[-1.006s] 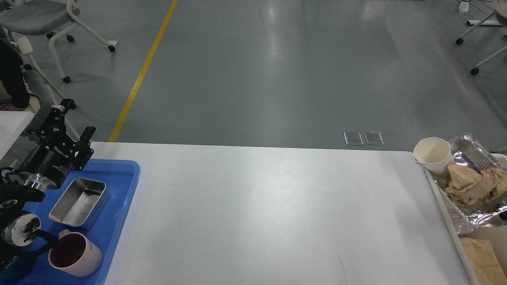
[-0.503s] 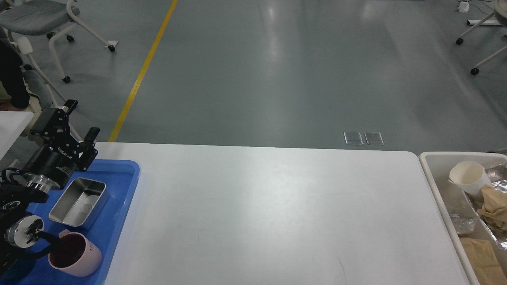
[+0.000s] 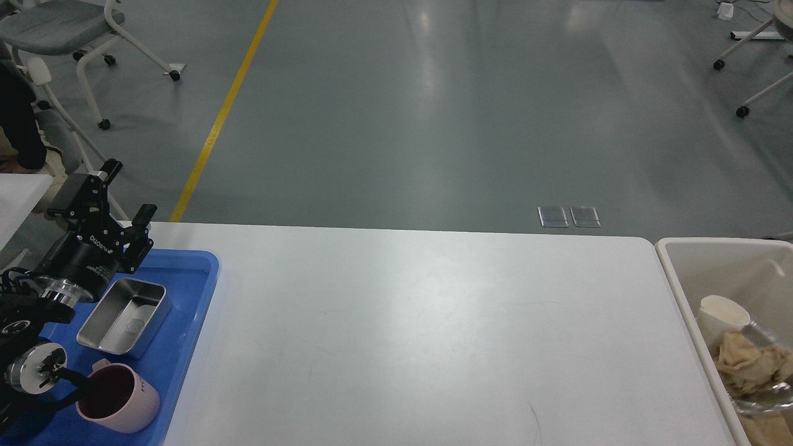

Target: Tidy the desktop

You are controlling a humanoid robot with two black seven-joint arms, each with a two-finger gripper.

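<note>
The desktop (image 3: 421, 328) is a wide white tabletop with rounded corners, and its middle is bare. My left gripper (image 3: 127, 192) hovers open above the far end of a blue tray (image 3: 186, 291) at the desktop's left edge, with nothing between its fingers. On the tray lie a steel rectangular box (image 3: 124, 316) and a pink mug (image 3: 118, 399), both close under my left arm. My right gripper is out of view.
A cream bin (image 3: 687, 291) stands off the desktop's right edge, holding a white paper cup (image 3: 722, 313), crumpled brown paper (image 3: 749, 368) and foil. Wheeled chairs stand on the grey floor at far left and far right. A yellow line crosses the floor.
The paper cup, foil tray and brown paper, first heaped at the bin's top, dropped down into the bin. My left gripper barely moved, staying open.
</note>
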